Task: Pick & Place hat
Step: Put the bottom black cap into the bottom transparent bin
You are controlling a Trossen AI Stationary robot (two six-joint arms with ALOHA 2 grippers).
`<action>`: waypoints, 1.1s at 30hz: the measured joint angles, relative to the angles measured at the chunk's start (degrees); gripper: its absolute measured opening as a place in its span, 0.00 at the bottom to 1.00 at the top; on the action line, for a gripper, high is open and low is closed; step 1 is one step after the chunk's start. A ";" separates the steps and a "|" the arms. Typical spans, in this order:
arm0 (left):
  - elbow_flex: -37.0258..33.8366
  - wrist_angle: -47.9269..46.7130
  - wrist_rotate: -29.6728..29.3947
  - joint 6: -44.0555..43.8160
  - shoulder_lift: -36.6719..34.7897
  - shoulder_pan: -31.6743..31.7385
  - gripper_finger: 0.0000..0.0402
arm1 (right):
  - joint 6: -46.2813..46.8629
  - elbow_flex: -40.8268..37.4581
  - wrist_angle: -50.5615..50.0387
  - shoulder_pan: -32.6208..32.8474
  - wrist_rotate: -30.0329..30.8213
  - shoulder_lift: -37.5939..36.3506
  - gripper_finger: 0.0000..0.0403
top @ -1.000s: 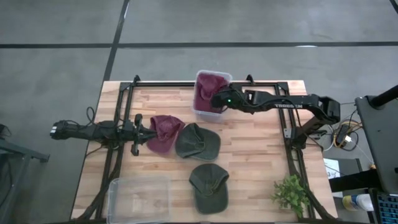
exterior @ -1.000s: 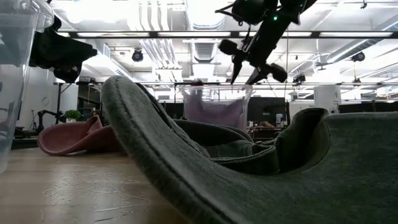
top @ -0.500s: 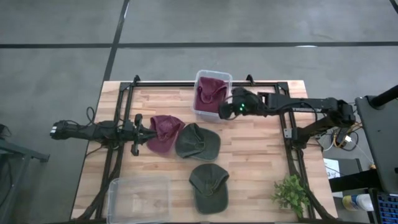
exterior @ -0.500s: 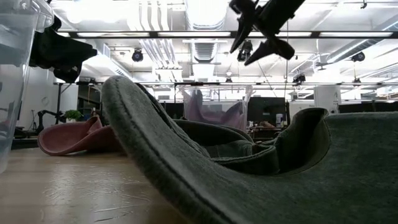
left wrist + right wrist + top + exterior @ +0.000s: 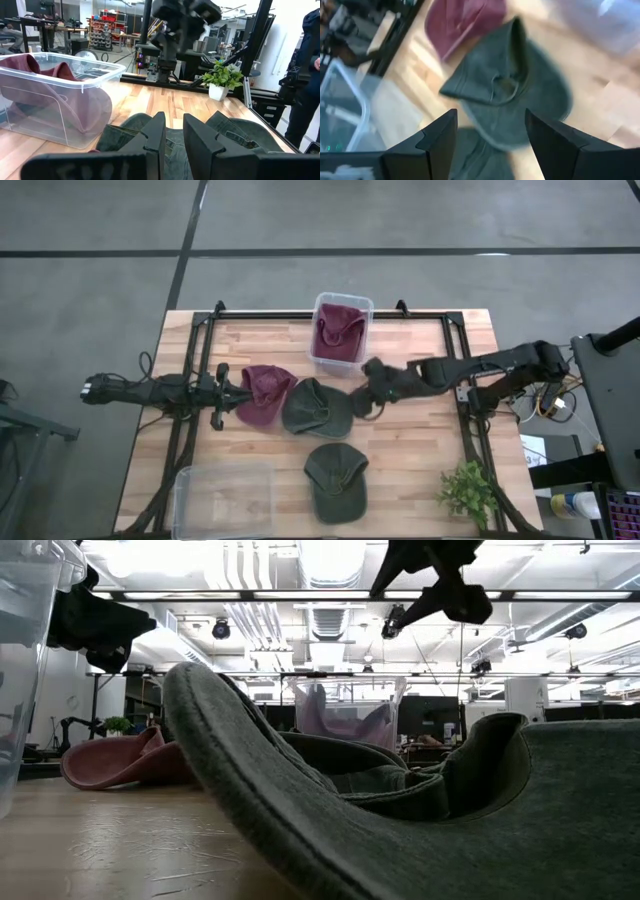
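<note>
A maroon hat (image 5: 340, 332) lies in the clear bin (image 5: 322, 362) at the table's far edge. On the table lie another maroon hat (image 5: 262, 393), a green hat (image 5: 318, 408) at the middle and a second green hat (image 5: 335, 478) nearer. My right gripper (image 5: 366, 398) (image 5: 491, 131) hangs open in the air by the middle green hat's (image 5: 512, 92) right side, touching nothing. My left gripper (image 5: 232, 394) (image 5: 173, 134) waits in the air at the table maroon hat's left edge, its fingers shut but for a narrow slit.
An empty clear bin (image 5: 225, 495) stands at the near left corner and a small potted plant (image 5: 468, 492) at the near right. Black frame rails (image 5: 462, 395) run along both sides. A person (image 5: 306, 75) stands beyond the table's right side.
My right gripper has drawn back from over the far bin, risen, and swung toward the near edge until it hangs beside the middle green hat, open all the while. The maroon hat stays in the bin.
</note>
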 joint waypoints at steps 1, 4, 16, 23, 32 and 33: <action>0.02 0.00 -0.02 0.00 0.00 0.00 0.15 | 0.70 0.00 0.00 1.14 -0.14 0.27 0.56; 0.01 0.00 -0.02 -0.01 0.02 0.00 0.15 | 2.46 -0.02 -0.02 4.76 -0.15 0.76 0.56; 0.01 0.00 -0.02 0.00 0.02 -0.02 0.15 | 13.20 -0.44 0.09 19.29 5.13 2.59 0.56; -0.07 0.46 -0.04 -0.02 0.04 -0.07 0.15 | 20.35 -0.23 1.04 24.40 4.27 9.95 0.56; -0.26 3.30 0.00 -11.41 0.04 -0.04 0.15 | 26.59 0.22 5.33 29.13 0.79 17.82 0.56; -0.26 3.21 0.00 -11.84 0.04 -0.04 0.15 | 27.10 0.22 5.67 29.53 0.48 18.54 0.56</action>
